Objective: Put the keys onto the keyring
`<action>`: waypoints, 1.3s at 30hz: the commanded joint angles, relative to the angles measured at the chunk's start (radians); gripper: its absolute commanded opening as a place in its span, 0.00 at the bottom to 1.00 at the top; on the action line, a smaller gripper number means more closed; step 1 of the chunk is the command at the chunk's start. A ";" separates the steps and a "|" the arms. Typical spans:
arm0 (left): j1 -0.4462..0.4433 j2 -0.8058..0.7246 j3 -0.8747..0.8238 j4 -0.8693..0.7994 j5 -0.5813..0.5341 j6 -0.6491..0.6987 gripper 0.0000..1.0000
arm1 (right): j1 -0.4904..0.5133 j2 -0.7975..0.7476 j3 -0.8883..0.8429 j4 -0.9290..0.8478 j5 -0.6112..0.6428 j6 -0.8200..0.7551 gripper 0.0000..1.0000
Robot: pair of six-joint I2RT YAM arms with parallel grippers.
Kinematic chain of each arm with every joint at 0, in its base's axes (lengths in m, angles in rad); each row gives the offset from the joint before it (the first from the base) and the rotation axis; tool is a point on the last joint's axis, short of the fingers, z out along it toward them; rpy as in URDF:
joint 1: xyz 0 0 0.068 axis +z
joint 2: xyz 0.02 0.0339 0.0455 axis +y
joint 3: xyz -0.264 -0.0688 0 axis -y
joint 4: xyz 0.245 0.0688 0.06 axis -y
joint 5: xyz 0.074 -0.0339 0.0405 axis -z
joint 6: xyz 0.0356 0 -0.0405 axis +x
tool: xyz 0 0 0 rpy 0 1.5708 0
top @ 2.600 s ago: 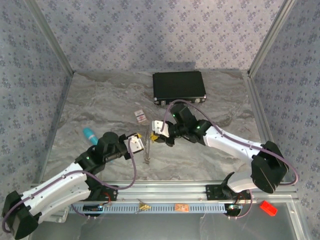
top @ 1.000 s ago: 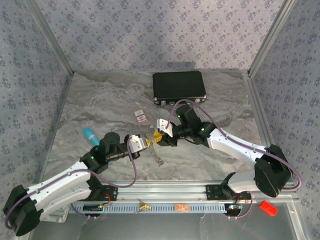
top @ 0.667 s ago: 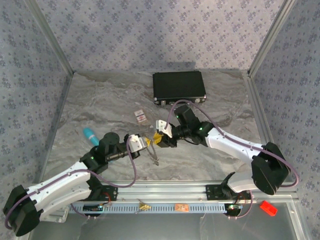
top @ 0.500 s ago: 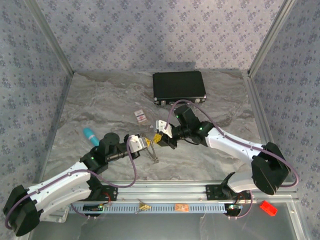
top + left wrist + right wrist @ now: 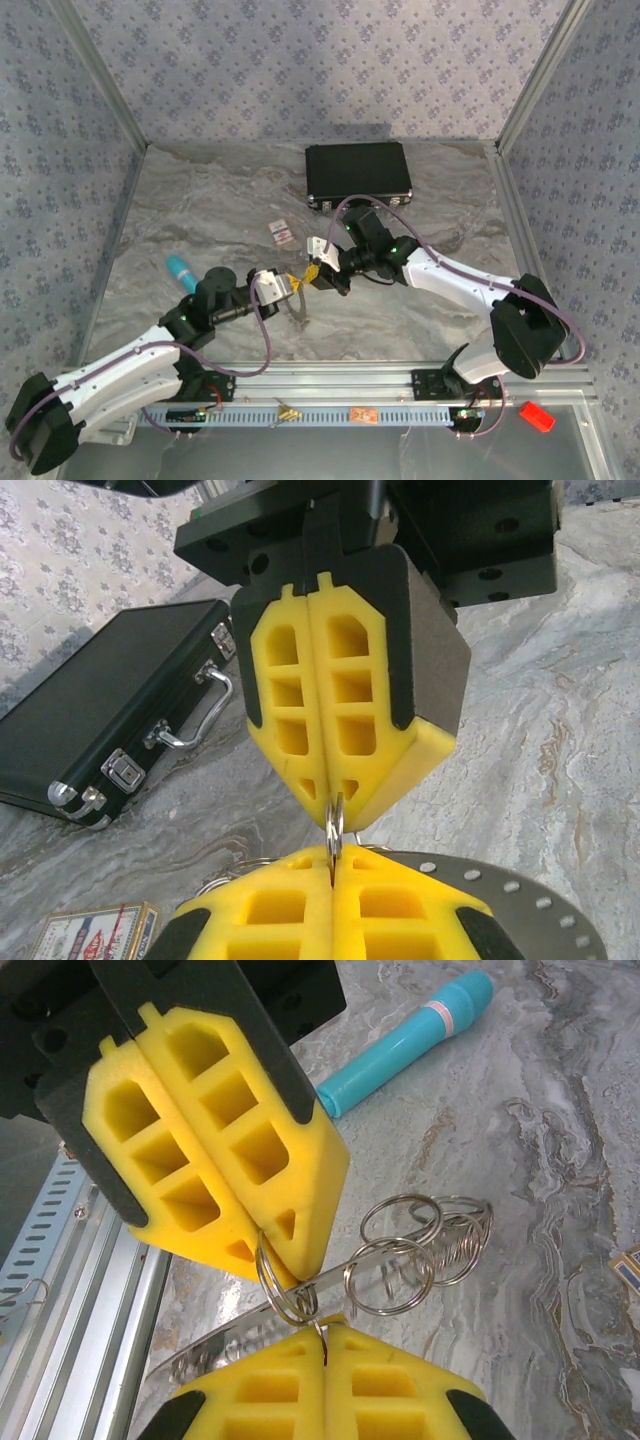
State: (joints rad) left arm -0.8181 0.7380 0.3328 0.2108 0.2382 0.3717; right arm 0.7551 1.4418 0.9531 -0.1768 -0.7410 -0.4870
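The keyring (image 5: 281, 1286) is a bunch of linked silver split rings, held in the air between my two grippers. My left gripper (image 5: 333, 858) is shut on one ring (image 5: 334, 828) edge-on. My right gripper (image 5: 322, 1328) is shut on a small ring hooked into that larger one. Both pairs of yellow fingertips nearly touch, above the front middle of the table (image 5: 302, 280). More rings (image 5: 430, 1235) and a shiny flat metal strip (image 5: 230, 1330) hang beside the grip. The keys are out of view.
A black case (image 5: 358, 172) lies at the back. A teal pen-like tube (image 5: 181, 270) lies to the left, and a red-and-white card box just behind the grippers. The aluminium rail (image 5: 400, 380) runs along the front edge, with a small brass-coloured piece (image 5: 288, 412) below it.
My right gripper has shut on the small ring and drawn slightly back and left. The hanging rings have swung left beneath the grippers. The left gripper stays shut.
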 commanded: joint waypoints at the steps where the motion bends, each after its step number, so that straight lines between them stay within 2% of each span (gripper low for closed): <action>1: -0.004 -0.019 -0.002 0.111 0.007 -0.021 0.00 | 0.007 -0.017 0.007 0.020 -0.003 0.002 0.17; 3: -0.004 -0.015 -0.013 0.133 0.000 -0.037 0.00 | 0.002 -0.039 -0.025 0.048 0.012 0.000 0.24; 6: -0.004 0.002 -0.027 0.170 0.006 -0.074 0.00 | 0.000 -0.075 -0.069 0.103 0.031 -0.010 0.28; 16: -0.004 0.032 -0.055 0.259 0.032 -0.159 0.00 | 0.007 -0.084 -0.093 0.169 -0.005 -0.045 0.28; 25: -0.004 0.028 -0.058 0.272 0.039 -0.167 0.00 | 0.008 -0.068 -0.077 0.177 -0.030 -0.044 0.15; 29: -0.003 0.030 -0.055 0.273 0.027 -0.169 0.00 | 0.007 -0.066 -0.069 0.185 -0.047 -0.041 0.01; 31: -0.003 0.029 -0.051 0.261 -0.003 -0.174 0.00 | 0.005 -0.067 -0.061 0.175 -0.047 -0.046 0.00; 32: -0.003 0.028 -0.046 0.244 -0.027 -0.178 0.07 | 0.005 -0.068 -0.058 0.158 -0.044 -0.053 0.00; 33: -0.004 0.026 -0.041 0.221 -0.047 -0.176 0.18 | 0.004 -0.070 -0.050 0.138 -0.034 -0.065 0.00; 35: -0.003 0.019 -0.026 0.168 -0.068 -0.171 0.31 | 0.006 -0.074 -0.036 0.092 0.008 -0.095 0.00; 39: -0.003 0.022 0.009 0.051 -0.075 -0.142 0.34 | 0.023 -0.069 0.027 -0.087 0.122 -0.197 0.00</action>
State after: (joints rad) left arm -0.8204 0.7723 0.2924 0.3367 0.1848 0.2119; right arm 0.7643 1.3705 0.9058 -0.1303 -0.6888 -0.5968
